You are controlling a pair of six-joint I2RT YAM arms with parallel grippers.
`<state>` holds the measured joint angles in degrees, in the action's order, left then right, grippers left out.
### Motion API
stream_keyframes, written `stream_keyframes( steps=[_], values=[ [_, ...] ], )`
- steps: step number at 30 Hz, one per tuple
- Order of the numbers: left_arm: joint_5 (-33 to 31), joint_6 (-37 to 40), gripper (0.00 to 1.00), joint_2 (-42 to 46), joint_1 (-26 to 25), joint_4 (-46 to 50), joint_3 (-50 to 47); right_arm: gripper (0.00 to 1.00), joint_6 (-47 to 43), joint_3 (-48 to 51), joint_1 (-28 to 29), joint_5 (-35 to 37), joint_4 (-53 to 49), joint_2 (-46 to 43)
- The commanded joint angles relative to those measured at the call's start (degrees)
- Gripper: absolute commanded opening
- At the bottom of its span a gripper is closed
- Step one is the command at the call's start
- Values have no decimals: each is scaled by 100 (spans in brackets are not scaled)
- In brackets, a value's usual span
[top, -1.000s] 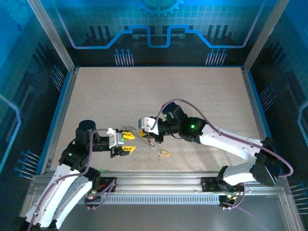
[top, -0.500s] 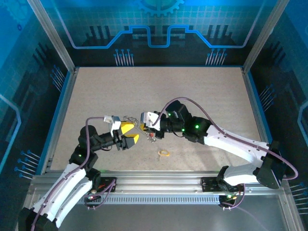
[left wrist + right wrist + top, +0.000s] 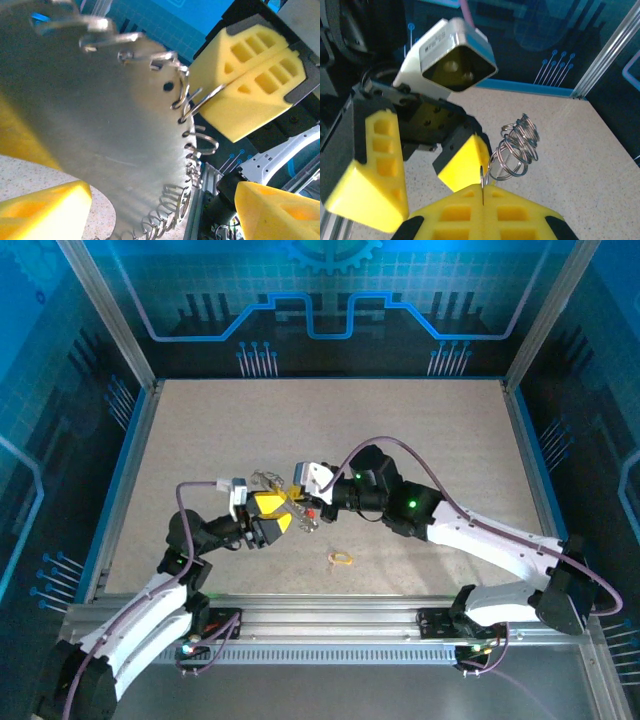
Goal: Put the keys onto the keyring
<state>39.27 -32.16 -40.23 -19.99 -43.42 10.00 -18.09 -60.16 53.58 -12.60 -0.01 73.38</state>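
Right gripper (image 3: 482, 194): ribbed yellow foam pads pinching shut on the thin silver wire keyring (image 3: 481, 176), its chain of linked rings (image 3: 516, 145) hanging just beyond the jaws. Left gripper (image 3: 272, 517): jaws standing apart, just beside the rings. Yellow-headed key (image 3: 341, 559): lying on the speckled table, well apart from both jaws.

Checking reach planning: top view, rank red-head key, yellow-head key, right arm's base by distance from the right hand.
1. Red-head key, right beside the right hand.
2. Yellow-head key, lying on the table, toward the front.
3. Right arm's base, on the front rail.
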Motion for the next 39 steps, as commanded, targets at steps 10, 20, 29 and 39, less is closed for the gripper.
stream_keyframes(
  steps=[10, 20, 29, 39],
  values=[
    [616, -285, 75, -973, -336, -2134, 272, 0, 147, 91, 82, -396, 610, -278],
    [868, -824, 47, -1624, -342, -3665, 104, 0, -415, 116, 89, -24, -22, -478],
    [1101, -678, 38, -1559, -342, -3360, 238, 0, -1306, -37, 68, 350, -839, -529],
    [1233, -518, 32, -1526, -348, -3039, 292, 0, -2604, -420, 174, 846, -1656, -322]
  ],
)
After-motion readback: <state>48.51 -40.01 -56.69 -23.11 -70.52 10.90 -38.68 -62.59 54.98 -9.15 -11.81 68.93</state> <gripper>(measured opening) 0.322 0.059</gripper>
